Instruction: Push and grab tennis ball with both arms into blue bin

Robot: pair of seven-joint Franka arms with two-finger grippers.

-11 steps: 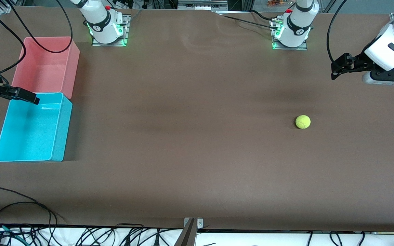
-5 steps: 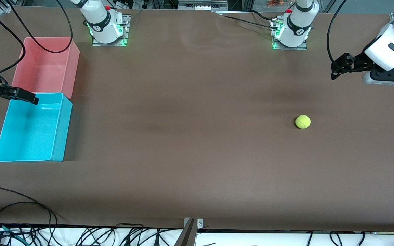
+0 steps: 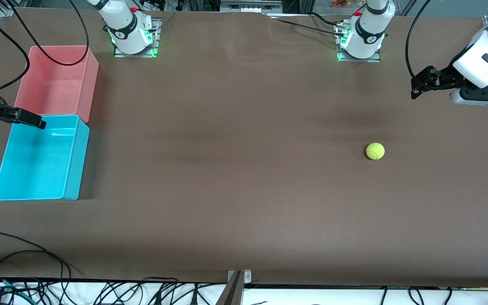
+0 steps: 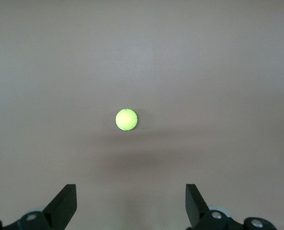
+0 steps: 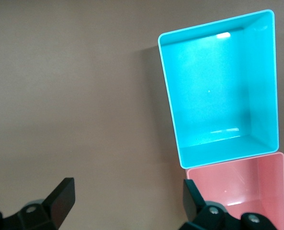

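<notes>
The tennis ball (image 3: 375, 151) is a small yellow-green ball lying alone on the brown table toward the left arm's end. It also shows in the left wrist view (image 4: 126, 119), apart from the fingers. My left gripper (image 3: 416, 87) hangs open and empty in the air over the table at that end. The empty blue bin (image 3: 40, 161) sits at the right arm's end and also shows in the right wrist view (image 5: 218, 96). My right gripper (image 3: 37, 123) hangs open and empty in the air by the blue bin's corner.
A pink bin (image 3: 55, 82) of the same size touches the blue bin, farther from the front camera, and also shows in the right wrist view (image 5: 247, 187). Cables (image 3: 23, 254) lie along the table's front edge. Both arm bases (image 3: 131, 36) stand at the back edge.
My right gripper has drifted slightly toward the table's end. The left gripper has barely shifted. The ball and bins have not moved.
</notes>
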